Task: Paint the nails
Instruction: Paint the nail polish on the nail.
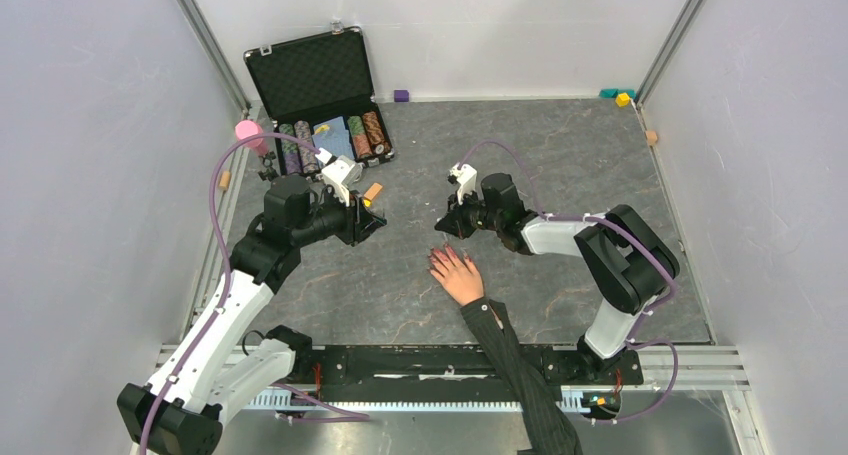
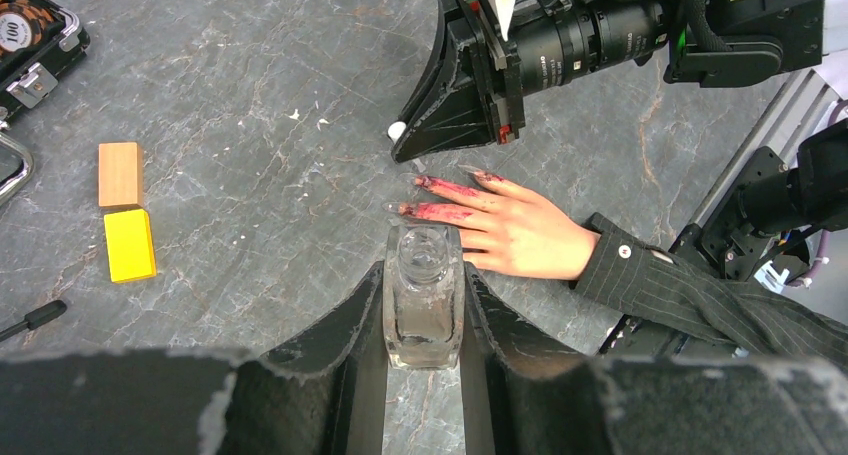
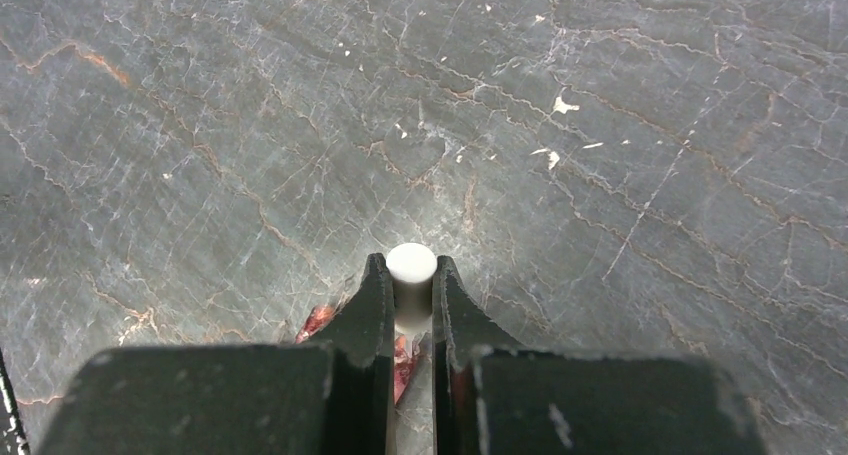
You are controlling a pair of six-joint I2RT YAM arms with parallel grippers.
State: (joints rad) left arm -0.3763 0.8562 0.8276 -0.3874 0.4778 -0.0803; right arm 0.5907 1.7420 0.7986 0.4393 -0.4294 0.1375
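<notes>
Nails seem glossy red; left hand grips square glass bottle.

The right jaws hide all but slivers of the nails.

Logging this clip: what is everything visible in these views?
hand: one, pale, pinstriped sleeve, near centre
nails: several, reddish, on hand
bottle: one, clear, uncapped, left of hand
cap: one, white, over the nails
case: one, black, open, far left
wooden blocks: three, tan, one mid-table, one at each side edge
yellow blocks: two, yellow, one beside the mid-table block, one in far right corner
pink object: one, pink, left of case
purple block: one, purple, far edge
table: one, dark grey
left gripper: one, black, shut on bottle
right gripper: one, black, shut on cap
</notes>
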